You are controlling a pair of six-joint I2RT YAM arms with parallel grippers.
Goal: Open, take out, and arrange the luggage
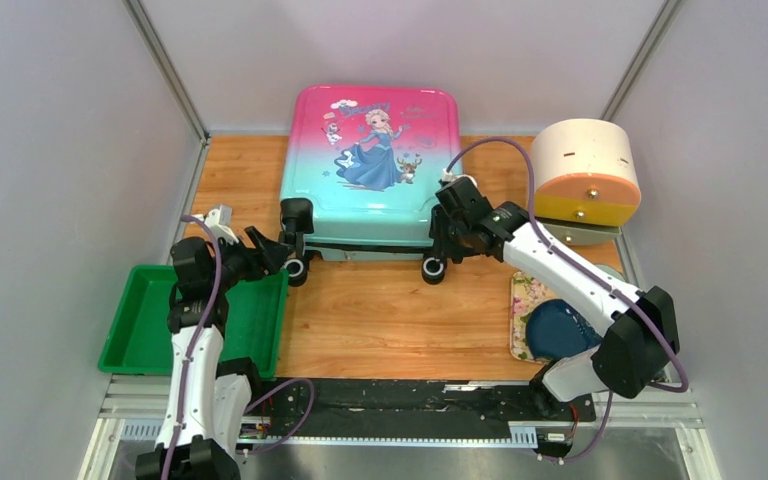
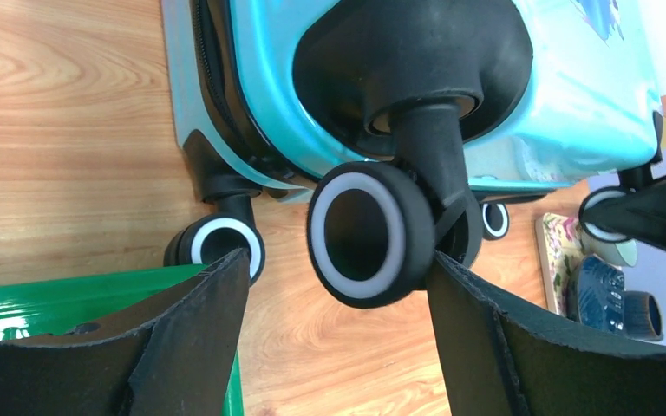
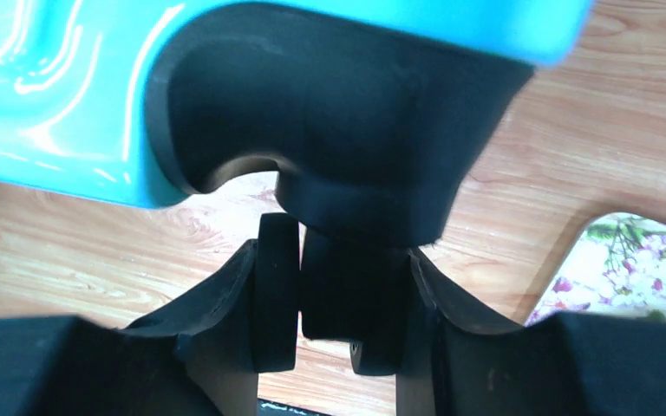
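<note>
A green tray sits at the left edge of the table. Beside it, the left gripper has its jaws released, spread either side of the left wheel. The luggage lies flat and closed at the far middle, wheels nearest. On the right gripper the jaws are clenched on the right wheel.
</note>
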